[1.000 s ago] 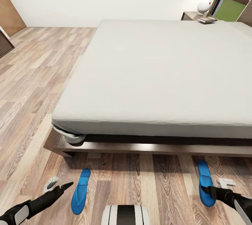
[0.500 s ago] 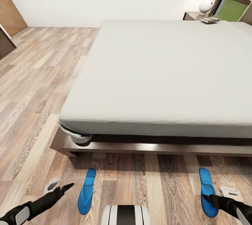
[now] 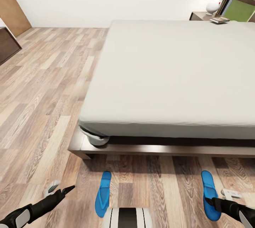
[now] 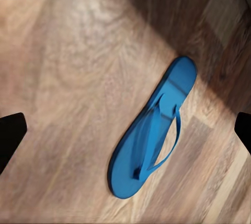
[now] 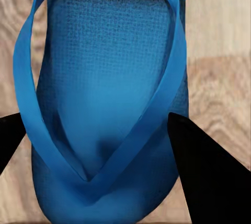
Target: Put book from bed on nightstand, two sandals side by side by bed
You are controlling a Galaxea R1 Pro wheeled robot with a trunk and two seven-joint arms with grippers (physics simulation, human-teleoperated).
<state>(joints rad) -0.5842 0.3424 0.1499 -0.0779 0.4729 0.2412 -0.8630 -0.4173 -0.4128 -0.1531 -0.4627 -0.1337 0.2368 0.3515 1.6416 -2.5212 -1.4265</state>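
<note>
Gripping one blue sandal (image 3: 209,194) by its toe end, the right pincer (image 3: 211,201) holds it just off the bed's (image 3: 177,79) foot rail; in the right wrist view its fingers sit either side of the sole (image 5: 104,104), apparently clamped on it. The other sandal (image 3: 102,194) lies flat on the plank floor (image 3: 42,89), well apart from the first, so they are not yet side by side. The left pincer (image 3: 61,189) hovers beside it, fingers spread and empty. Bare floor between them leaves room. A book (image 3: 219,20) rests on the far edge of the bed.
</note>
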